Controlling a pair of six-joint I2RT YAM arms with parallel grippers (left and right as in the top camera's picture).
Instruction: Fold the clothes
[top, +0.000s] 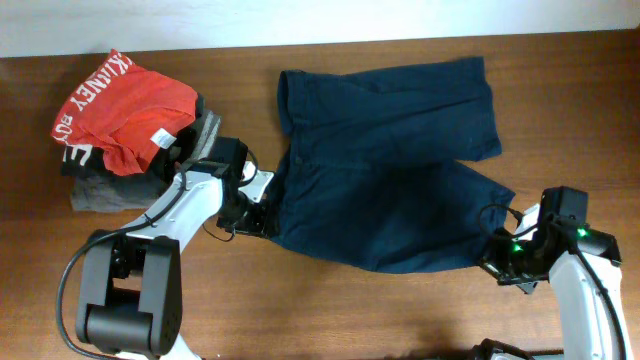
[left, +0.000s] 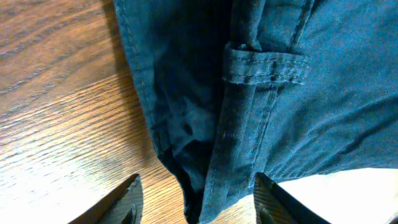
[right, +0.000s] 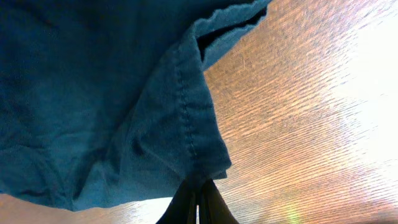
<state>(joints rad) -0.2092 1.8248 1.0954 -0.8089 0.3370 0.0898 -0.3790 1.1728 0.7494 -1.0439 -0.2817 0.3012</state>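
The dark navy-blue shorts (top: 390, 165) lie spread across the middle of the table, waist to the left, legs to the right. My left gripper (top: 255, 215) is open at the lower waistband corner; in the left wrist view the waistband edge and a belt loop (left: 261, 68) hang between the two spread fingers (left: 198, 202). My right gripper (top: 497, 250) is shut on the hem corner of the lower leg; in the right wrist view the fingers (right: 199, 196) pinch the hemmed edge (right: 193, 137) of the cloth.
A red garment with white lettering (top: 120, 105) lies on a stack of grey folded garments (top: 110, 185) at the left of the wooden table (top: 400, 310). A pale wall strip runs along the back.
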